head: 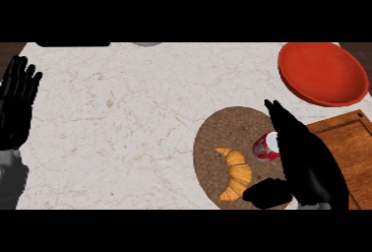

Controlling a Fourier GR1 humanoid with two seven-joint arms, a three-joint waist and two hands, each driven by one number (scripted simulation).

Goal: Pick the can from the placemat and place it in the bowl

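A red can with a white top lies on the round brown placemat, partly hidden by my right hand. That hand stretches over the mat's right side with straight fingers pointing away and its thumb sticking out to the left below the can; it does not close on the can. The red bowl sits at the far right of the counter, beyond the mat. My left hand rests open at the left edge, fingers up.
A golden croissant lies on the placemat to the left of the can. A wooden board lies at the right edge, under my right forearm. A dark object and a grey one show at the far counter edge.
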